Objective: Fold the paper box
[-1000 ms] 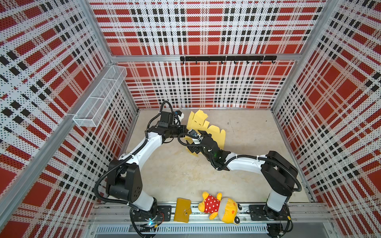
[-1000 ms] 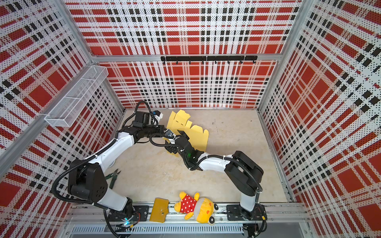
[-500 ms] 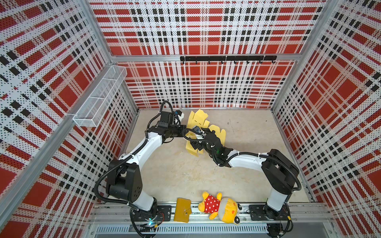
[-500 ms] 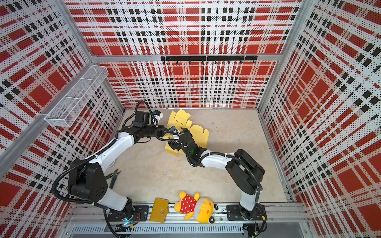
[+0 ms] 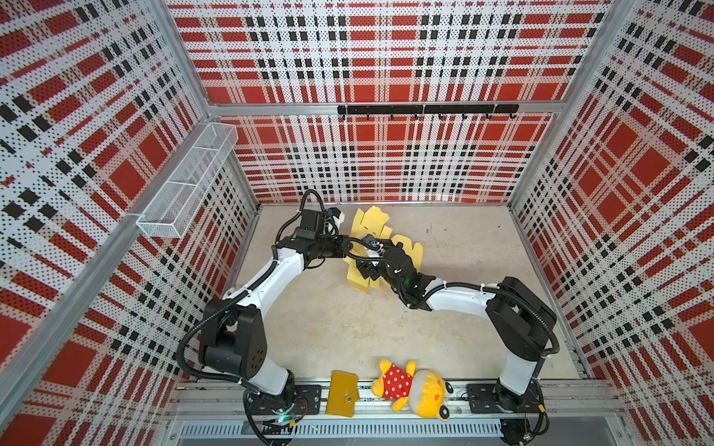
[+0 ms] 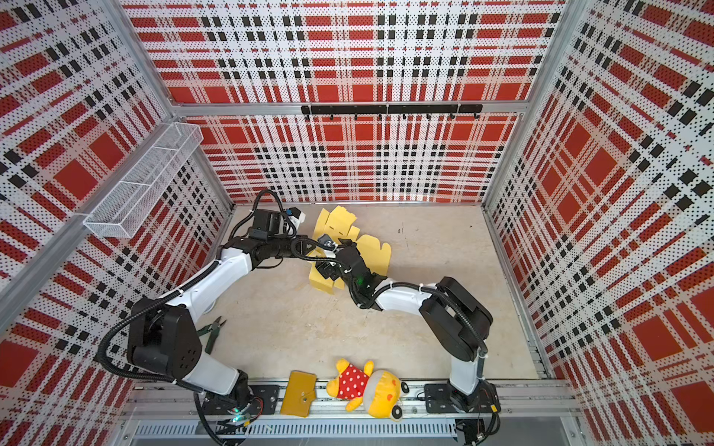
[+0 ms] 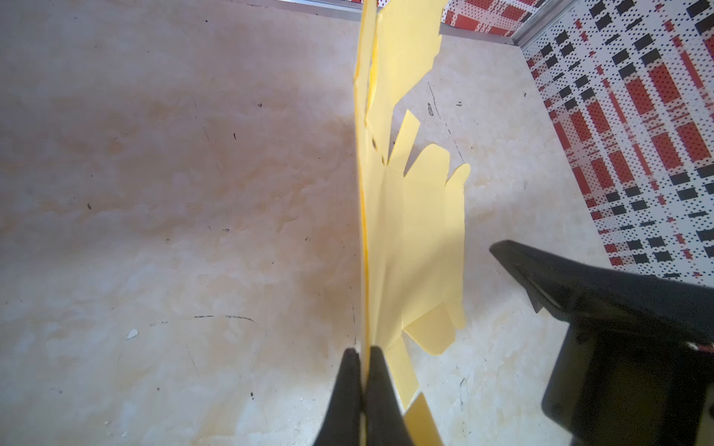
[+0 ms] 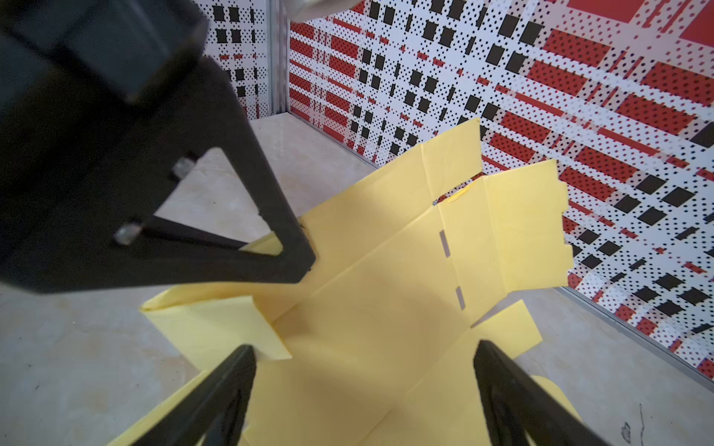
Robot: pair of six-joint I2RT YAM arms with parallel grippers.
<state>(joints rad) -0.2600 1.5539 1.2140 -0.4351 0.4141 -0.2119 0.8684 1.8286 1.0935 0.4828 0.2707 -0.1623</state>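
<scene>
The paper box [image 5: 373, 222] [image 6: 336, 220] is a pale yellow die-cut sheet, partly bent up, at the back middle of the floor. My left gripper [image 7: 363, 353] is shut on one edge of it and holds that part upright; in both top views it [image 5: 344, 247] [image 6: 305, 247] reaches in from the left. My right gripper [image 8: 365, 355] is open, its fingers spread over a creased panel of the sheet [image 8: 386, 301], one fingertip beside a folded flap. In both top views it [image 5: 367, 270] [image 6: 328, 270] sits on the sheet's near side, close to the left gripper [image 8: 305, 266].
A mustard wallet [image 5: 342, 394] and a yellow plush toy [image 5: 409, 388] lie on the front rail. Pliers [image 6: 212, 332] lie by the left arm's base. A wire basket [image 5: 185, 181] hangs on the left wall and a hook rail [image 5: 425, 110] on the back wall.
The right gripper has moved slightly toward the back wall and to the right, staying open. The sheet has bent up more around it. The left gripper keeps its hold.
</scene>
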